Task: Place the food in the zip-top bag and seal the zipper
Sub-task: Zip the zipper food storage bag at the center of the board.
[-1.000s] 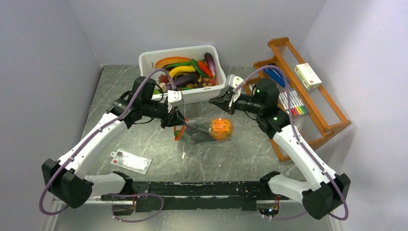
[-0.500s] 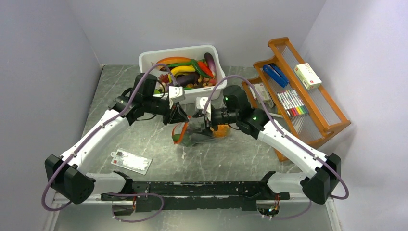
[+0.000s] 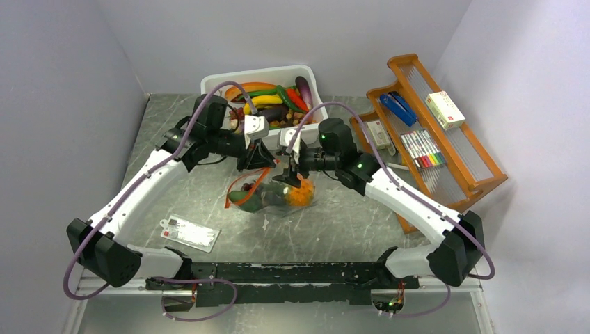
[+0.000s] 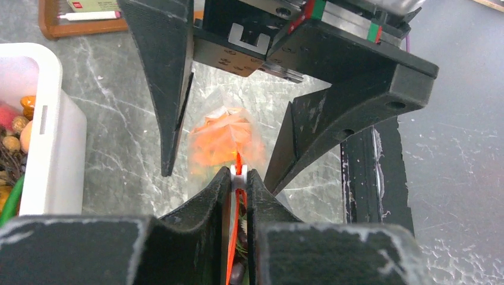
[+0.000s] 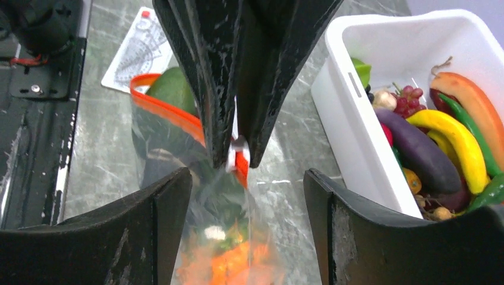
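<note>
The zip-top bag point(image 3: 277, 198) hangs from its mouth end just above the table. Inside it lie an orange pineapple point(image 3: 300, 193) and a green piece point(image 3: 248, 199). Its zipper point(image 3: 239, 186) loops out to the left, still parted along that stretch point(image 5: 169, 114). My left gripper point(image 3: 267, 162) is shut on the zipper's white slider point(image 4: 239, 173) at the right end of the mouth. Facing it, my right gripper point(image 3: 286, 172) stands open point(image 5: 245, 177), one finger point(image 5: 169, 205) on each side of the bag below the slider, touching nothing.
A white tub point(image 3: 211, 86) full of toy vegetables stands at the back, close behind both grippers. A wooden rack point(image 3: 480, 160) with pens and small boxes lies at the right. A white card point(image 3: 189, 232) lies at the front left.
My right gripper has opened and swung left from beside the tub to straddle the bag. The left gripper has lifted the mouth end, and the bag has shifted left.
</note>
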